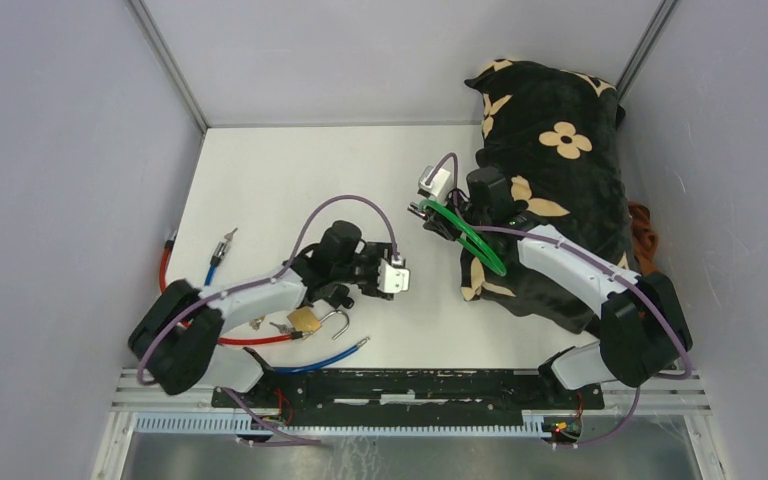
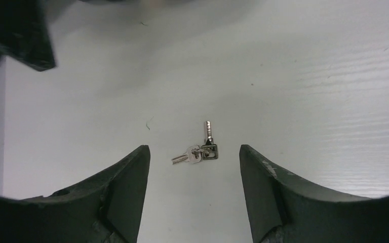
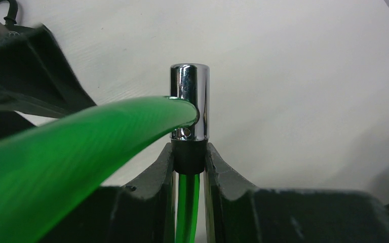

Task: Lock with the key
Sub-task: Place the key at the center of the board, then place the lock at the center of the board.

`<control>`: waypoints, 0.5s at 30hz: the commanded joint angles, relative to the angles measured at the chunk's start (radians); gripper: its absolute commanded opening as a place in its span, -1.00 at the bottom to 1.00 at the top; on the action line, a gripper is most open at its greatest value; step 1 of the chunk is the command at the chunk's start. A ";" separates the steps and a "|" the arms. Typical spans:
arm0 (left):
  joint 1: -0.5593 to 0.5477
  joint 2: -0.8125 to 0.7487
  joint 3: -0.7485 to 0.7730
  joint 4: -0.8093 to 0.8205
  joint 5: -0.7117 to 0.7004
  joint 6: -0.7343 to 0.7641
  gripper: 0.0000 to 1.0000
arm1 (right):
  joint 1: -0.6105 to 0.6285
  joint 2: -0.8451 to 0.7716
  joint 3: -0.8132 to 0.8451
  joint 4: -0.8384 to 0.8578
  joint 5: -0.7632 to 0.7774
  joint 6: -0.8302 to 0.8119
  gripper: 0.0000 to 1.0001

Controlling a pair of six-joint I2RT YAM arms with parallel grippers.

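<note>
Left gripper [image 2: 193, 148]: jaws held apart above keys [image 2: 202, 151].
Right gripper [image 3: 188, 152]: clamped on green cable [image 3: 81, 147], chrome end.
Padlock [image 1: 305, 320]: shackle seemingly open, lower left.

We hold our left arm [image 1: 250, 293], white links between black joints, out from its base at the near left, bent inward, with the wrist turned downward. Its black two-finger end effector [image 2: 192, 152] is open: the dark fingers [image 2: 124, 197] are spread well apart and grip nothing. Our right arm [image 1: 572, 262], built the same, stretches forward and to the left from the near right. Its end effector [image 3: 189, 152] is closed, both fingers pressed against the black collar at the chrome-capped end of a green cable [image 3: 71, 152].
</note>
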 commanded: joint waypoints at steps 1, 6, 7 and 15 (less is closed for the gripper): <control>-0.003 -0.227 0.048 -0.211 0.081 -0.261 0.38 | 0.003 -0.029 -0.006 0.041 -0.073 -0.001 -1.00; 0.001 -0.415 0.081 -0.137 -0.026 -0.552 0.44 | 0.068 -0.032 -0.014 -0.041 -0.282 -0.105 -1.00; 0.001 -0.431 0.086 -0.109 -0.065 -0.593 0.48 | 0.082 -0.033 -0.014 -0.058 -0.322 -0.122 -1.00; 0.003 -0.457 0.061 -0.019 -0.085 -0.698 0.35 | 0.185 -0.023 -0.005 -0.057 -0.383 -0.121 -1.00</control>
